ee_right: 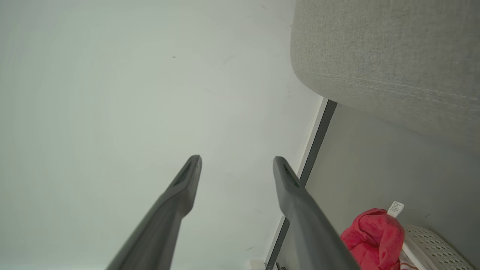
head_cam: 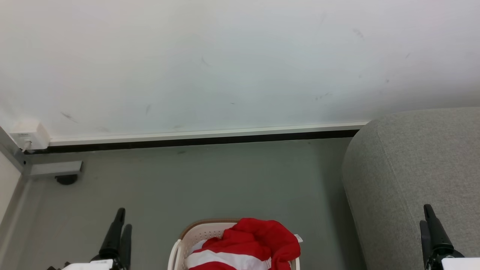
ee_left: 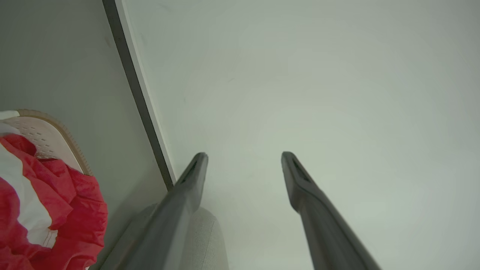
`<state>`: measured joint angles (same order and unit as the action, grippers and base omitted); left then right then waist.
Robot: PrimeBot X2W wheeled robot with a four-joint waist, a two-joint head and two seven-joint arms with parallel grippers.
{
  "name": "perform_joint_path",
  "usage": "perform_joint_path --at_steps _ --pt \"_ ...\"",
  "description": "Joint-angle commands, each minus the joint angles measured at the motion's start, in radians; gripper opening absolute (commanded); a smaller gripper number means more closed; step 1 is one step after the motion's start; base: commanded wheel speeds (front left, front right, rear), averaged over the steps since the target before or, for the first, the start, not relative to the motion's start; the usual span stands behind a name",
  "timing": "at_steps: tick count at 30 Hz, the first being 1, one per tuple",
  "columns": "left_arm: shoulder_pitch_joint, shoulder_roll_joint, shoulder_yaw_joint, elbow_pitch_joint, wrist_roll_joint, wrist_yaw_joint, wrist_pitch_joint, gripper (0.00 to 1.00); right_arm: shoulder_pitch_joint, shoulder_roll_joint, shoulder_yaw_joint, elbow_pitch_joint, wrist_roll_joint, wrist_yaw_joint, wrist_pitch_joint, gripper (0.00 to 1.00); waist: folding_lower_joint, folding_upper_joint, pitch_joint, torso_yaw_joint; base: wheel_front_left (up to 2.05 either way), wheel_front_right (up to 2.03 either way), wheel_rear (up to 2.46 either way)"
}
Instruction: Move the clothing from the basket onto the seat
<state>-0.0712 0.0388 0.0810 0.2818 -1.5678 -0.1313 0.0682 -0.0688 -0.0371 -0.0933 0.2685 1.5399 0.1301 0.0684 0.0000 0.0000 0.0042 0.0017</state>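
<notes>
Head view, bottom centre: clothing point(head_cam: 255, 243) heaped red and white in the basket point(head_cam: 204, 233), bunched toward the right half and spilling over that rim. Broad white stripe across the heap, left to right, so long axis crosswise to both arms. Low on the left, left gripper point(head_cam: 123, 221); low on the right, right gripper point(head_cam: 425, 217); both pointing up toward the wall point(head_cam: 225, 63), neither touching anything. Heap below and inward of both: down-right from the left one, down-left from the right one. Looks a touch nearer on the left side; on the right, though, hanging in front of the seat point(head_cam: 412, 168) and so handier for the drop-off. Judgement call, that.

Left wrist view: fingers point(ee_left: 195, 176) well apart, nothing between them but wall, clothing and basket rim off at the lower left edge. Right wrist view: same story, spread wide and empty, red bundle with a small white tag point(ee_right: 395, 209) at the lower right, seat looming top right.

Seat just right of the basket, strip of bare grey floor point(head_cam: 225, 180) between. Rounded arm rising well above the rim, so probably a lift up and over rather than a straight slide across. Dark skirting point(head_cam: 206, 137) and a white socket box point(head_cam: 30, 137) back along the wall, well apart from the action. No red on the visible part of the seat; whole job ahead.
</notes>
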Motion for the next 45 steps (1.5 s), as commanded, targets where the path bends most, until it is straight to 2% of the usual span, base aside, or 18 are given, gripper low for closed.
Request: perform_joint_path --at_steps 1,8,18,29,45 --pt "-0.016 0.006 -0.003 -0.016 0.025 0.001 -0.01 1.0 -0.008 -0.009 0.004 -0.024 -0.031 0.0 -0.01 1.0 0.0 0.0 0.0 0.0 0.0 0.0 0.0" --pt "-0.013 0.007 -0.012 -0.031 0.146 0.013 -0.042 1.0 0.0 -0.01 0.028 -0.059 -0.205 0.0 -0.042 1.0 0.0 0.0 0.001 0.001 0.0 0.0 0.0" --pt "0.002 0.008 -0.038 -0.072 0.389 0.038 -0.083 1.0 0.014 -0.014 0.074 -0.101 -0.452 0.0 -0.084 1.0 0.0 0.0 0.003 0.002 0.0 0.0 0.0" --pt "0.015 0.009 -0.064 -0.094 0.63 0.062 -0.125 1.0 0.019 -0.025 0.107 -0.101 -0.632 0.0 -0.126 1.0 0.0 0.0 0.003 0.004 0.0 0.0 0.0" --pt "0.031 0.011 -0.077 -0.12 0.869 0.076 -0.178 1.0 0.026 -0.027 0.131 -0.104 -0.846 0.0 -0.177 1.0 0.0 0.0 0.003 0.005 0.0 0.0 0.0"
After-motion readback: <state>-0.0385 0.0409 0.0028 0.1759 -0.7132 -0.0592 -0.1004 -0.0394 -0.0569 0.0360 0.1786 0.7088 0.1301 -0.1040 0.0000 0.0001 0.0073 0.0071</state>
